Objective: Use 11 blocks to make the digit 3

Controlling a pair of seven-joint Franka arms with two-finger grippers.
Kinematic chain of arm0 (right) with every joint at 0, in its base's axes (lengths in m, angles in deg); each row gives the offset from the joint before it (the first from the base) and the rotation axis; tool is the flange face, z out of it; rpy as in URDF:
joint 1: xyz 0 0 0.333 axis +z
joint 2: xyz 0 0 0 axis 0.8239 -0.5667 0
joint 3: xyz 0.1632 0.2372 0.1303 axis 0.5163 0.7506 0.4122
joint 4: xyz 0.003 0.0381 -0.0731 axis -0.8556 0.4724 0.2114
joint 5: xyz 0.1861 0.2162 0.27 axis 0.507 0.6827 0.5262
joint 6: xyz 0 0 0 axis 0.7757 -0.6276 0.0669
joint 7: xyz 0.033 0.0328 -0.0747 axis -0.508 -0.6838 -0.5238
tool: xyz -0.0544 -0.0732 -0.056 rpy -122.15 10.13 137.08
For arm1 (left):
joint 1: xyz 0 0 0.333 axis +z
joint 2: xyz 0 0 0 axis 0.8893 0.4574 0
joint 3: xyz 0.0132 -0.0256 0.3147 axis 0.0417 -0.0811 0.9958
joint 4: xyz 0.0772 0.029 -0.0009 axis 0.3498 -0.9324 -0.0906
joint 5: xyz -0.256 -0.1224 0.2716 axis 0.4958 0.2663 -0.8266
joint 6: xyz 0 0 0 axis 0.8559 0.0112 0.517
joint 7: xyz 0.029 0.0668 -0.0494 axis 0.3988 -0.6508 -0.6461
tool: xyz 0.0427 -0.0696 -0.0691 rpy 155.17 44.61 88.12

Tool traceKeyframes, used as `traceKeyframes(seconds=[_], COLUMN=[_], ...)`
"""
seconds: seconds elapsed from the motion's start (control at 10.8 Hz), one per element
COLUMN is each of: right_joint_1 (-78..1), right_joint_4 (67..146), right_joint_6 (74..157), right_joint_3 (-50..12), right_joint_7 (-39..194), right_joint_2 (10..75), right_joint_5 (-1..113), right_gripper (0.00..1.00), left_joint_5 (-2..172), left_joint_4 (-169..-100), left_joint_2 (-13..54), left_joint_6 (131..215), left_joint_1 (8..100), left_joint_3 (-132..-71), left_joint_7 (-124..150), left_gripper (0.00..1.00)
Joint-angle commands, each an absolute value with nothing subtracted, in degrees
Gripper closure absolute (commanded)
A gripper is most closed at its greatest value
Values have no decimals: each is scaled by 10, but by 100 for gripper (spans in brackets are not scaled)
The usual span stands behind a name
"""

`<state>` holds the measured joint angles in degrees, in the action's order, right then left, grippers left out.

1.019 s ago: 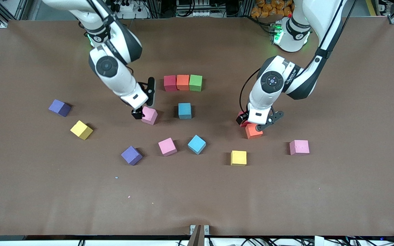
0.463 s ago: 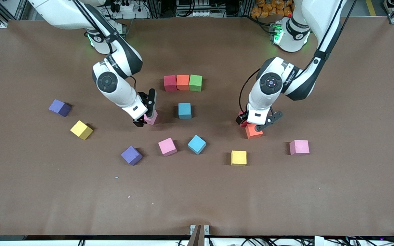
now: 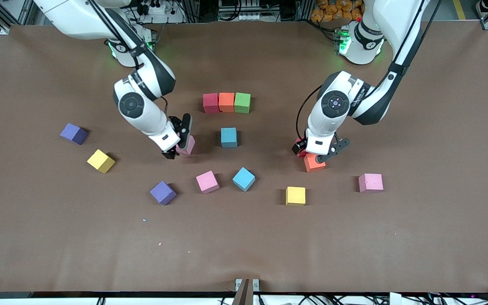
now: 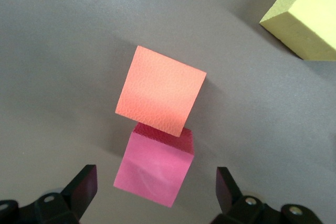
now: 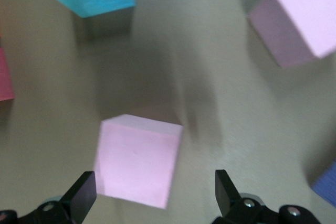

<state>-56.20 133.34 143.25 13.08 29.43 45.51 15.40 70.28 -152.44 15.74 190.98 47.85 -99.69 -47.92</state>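
A red, an orange and a green block form a row, with a blue block alone nearer the front camera. My right gripper is open and is above a pink block on the table; that pink block lies below the open right gripper. My left gripper is open over a deep pink-red block that touches an orange-red block. This pink-red block sits below the left gripper jaws, untouched.
Loose blocks lie nearer the front camera: purple, yellow, purple, pink, blue, yellow and pink. A brown mat covers the table.
My right gripper has come down towards the pink block but is still above it. The left arm has barely moved.
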Motion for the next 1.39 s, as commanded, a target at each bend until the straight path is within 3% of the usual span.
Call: traceKeyframes(seconds=[0.0, 0.09, 0.37, 0.65, 1.02, 1.3], right_joint_1=[-560, -564, -564, -576, -554, -531], right_joint_4=[1263, 1235, 1215, 1233, 1238, 1237], right_joint_6=[1335, 1299, 1304, 1415, 1368, 1325], right_joint_3=[126, 124, 101, 72, 22, 24], right_joint_7=[367, 392, 400, 400, 421, 712], right_joint_2=[468, 473, 473, 474, 475, 480], right_joint_5=[150, 150, 145, 140, 150, 157], right_gripper=[0, 0, 0, 0, 0, 0], left_joint_5=[684, 683, 683, 683, 683, 683], left_joint_4=[-1520, -1520, -1520, -1517, -1517, -1516], left_joint_2=[159, 159, 163, 171, 172, 174], left_joint_6=[1910, 1910, 1911, 1911, 1911, 1911], left_joint_1=[479, 479, 478, 478, 478, 478], left_joint_3=[-999, -999, -999, -999, -999, -999], left_joint_7=[-483, -483, -483, -483, -483, -483], left_gripper=[0, 0, 0, 0, 0, 0])
